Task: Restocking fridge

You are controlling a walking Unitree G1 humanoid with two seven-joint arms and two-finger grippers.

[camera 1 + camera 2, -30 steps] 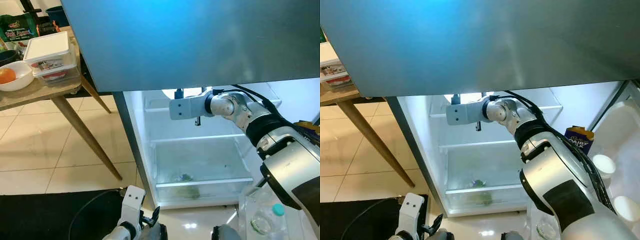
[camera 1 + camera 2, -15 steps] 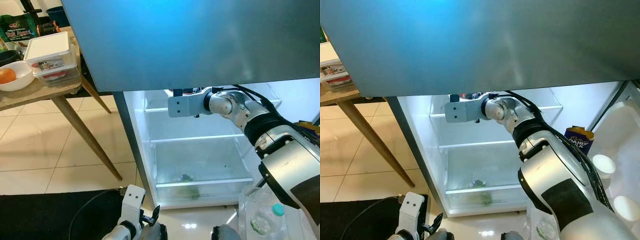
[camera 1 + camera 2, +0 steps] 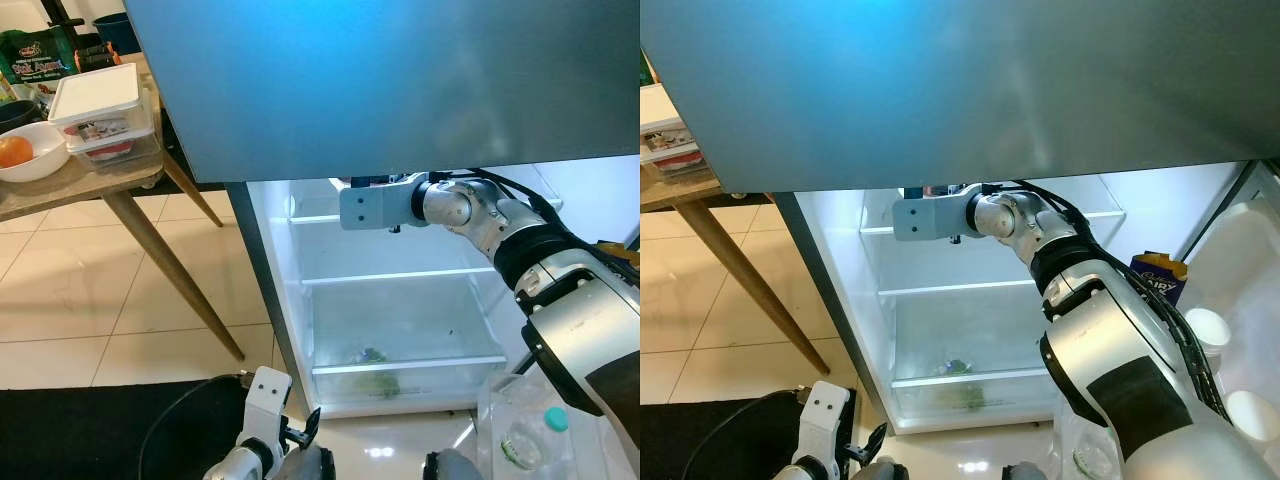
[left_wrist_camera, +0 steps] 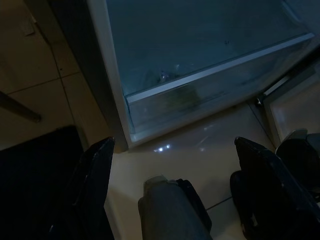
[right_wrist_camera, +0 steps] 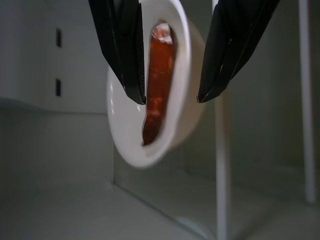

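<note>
At the centre of the frame, the right gripper (image 5: 170, 97) reaches into the open fridge (image 3: 400, 300), fingers spread around a white bowl (image 5: 150, 125) of red food without pinching it. The left gripper (image 4: 175, 165) hangs low at the bottom edge, fingers spread.

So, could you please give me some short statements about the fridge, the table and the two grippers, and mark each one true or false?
1. The right gripper is inside the fridge, with a white bowl of red food in front of its fingers. True.
2. The bottom drawer of the fridge is packed full. False: it holds only a few greenish items.
3. A white bowl with an orange fruit stands on the wooden table. True.
4. The left gripper is holding a bottle. False: it hangs low near the floor, open and empty.
5. The fridge door is closed. False: it is open and the inside is lit.
</note>
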